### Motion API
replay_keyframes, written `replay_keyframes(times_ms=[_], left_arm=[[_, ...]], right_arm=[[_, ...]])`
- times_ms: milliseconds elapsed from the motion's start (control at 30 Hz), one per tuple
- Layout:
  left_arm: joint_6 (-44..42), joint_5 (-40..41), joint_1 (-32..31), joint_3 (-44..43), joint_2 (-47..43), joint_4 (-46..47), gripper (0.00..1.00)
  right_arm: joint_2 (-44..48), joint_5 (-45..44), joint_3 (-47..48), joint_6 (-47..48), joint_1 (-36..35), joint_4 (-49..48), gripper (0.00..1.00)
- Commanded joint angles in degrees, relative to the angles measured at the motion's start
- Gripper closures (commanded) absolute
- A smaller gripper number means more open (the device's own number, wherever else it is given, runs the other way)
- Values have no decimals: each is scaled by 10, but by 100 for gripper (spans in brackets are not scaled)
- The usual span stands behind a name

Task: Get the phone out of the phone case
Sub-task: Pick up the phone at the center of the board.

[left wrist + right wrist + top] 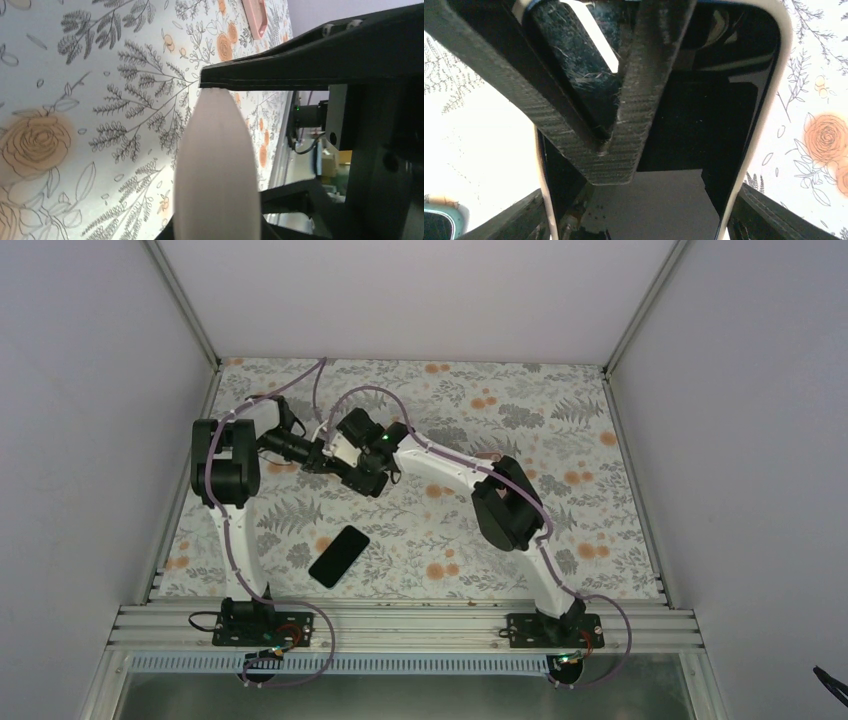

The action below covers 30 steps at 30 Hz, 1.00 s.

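Left gripper [325, 454] clamped on the white-rimmed phone case [215, 175], with the glossy black phone [724, 125] apparently seated inside it.
Nearest me, a separate flat black slab [339, 555] lies on the floral tablecloth [520, 400]; I leave it alone. Farther out, the right gripper [352, 462] straddles the case's long rims, though I cannot tell whether it pinches. I'd hold the rim firmly with one arm and peel a corner back slowly with the other, low over the cloth.

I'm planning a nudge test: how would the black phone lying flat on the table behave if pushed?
The black phone is a thin flat slab, so it would likely slide, not roll or tip. Its smooth face may prove slippery to grip.
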<state>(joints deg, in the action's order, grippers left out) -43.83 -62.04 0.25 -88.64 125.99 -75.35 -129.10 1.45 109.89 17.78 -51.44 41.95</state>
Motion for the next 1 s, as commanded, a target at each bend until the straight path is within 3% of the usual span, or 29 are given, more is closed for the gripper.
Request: replay_keyframes(times_ms=[0,133,367,467,667,967], left_arm=[[-47,-19,-12,-13,-10,-24,97],[-60,-7,-12,-29,-18,-24,98],[-136,11,-27,-95,-75,-24,98],[-199,-9,-41,-106,-129,-24,98],[-276,-46,-76,-103,-218,-23,98],[-289,-51,-109,-69,-242,-24,98]], right_arm=[[23,-6,-5,9,-4,-42,15],[69,38,-33,30,13,-14,1],[208,269,-98,124,120,88,0],[286,337,-162,168,165,84,0],[391,366,-279,205,205,16,5],[382,396,-270,187,239,-21,16]])
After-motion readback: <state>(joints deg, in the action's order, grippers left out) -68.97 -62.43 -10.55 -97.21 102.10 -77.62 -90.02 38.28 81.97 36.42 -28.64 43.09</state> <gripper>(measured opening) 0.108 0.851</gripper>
